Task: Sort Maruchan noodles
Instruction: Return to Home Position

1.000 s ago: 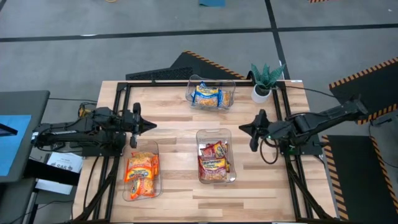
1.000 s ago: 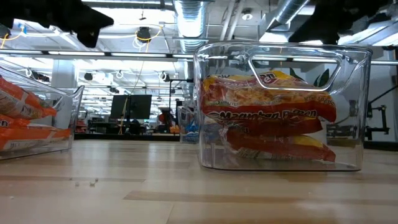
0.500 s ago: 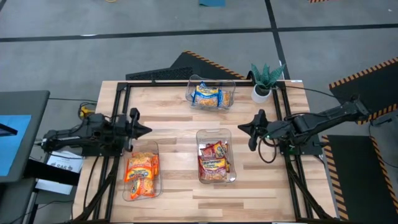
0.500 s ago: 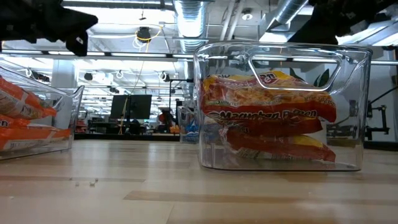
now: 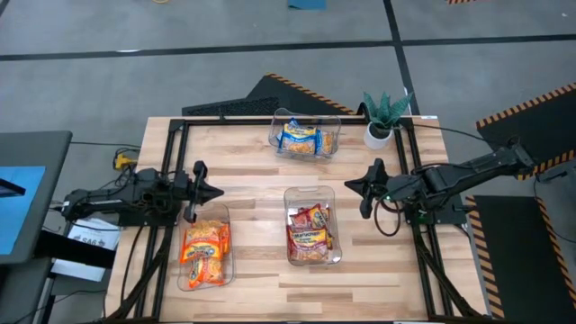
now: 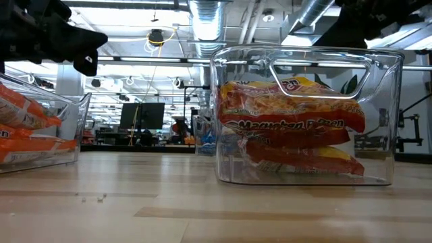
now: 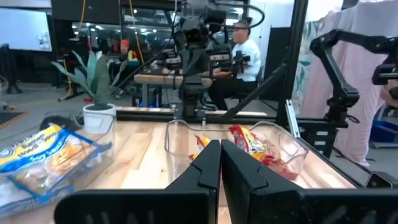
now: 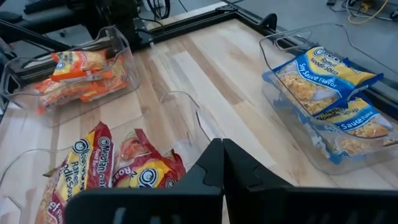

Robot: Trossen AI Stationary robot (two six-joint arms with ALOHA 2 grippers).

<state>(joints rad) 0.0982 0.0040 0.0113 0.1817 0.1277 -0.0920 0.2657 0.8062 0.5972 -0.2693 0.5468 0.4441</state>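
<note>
The Maruchan noodles lie in three clear bins: bright orange packets (image 5: 205, 252) in the near-left bin (image 5: 205, 218), red-orange packets (image 5: 309, 236) in the middle bin (image 5: 311, 193), blue-and-yellow packets (image 5: 300, 139) in the far bin (image 5: 307, 117). My left gripper (image 5: 216, 191) is shut and empty, above the table just beyond the near-left bin's far end. My right gripper (image 5: 351, 187) is shut and empty, to the right of the middle bin. The same packets show in the right wrist view: orange (image 8: 81, 78), red-orange (image 8: 112, 171), blue-and-yellow (image 8: 329, 93).
A small potted green plant (image 5: 385, 115) stands at the far right corner. A black frame (image 5: 270, 121) runs round the table's far and side edges. Bare wood lies between the bins. A person (image 7: 245, 53) sits in the room beyond the table.
My left arm has come down a little, ending slightly nearer the near-left bin. My right gripper has kept still. The packets have not moved.
</note>
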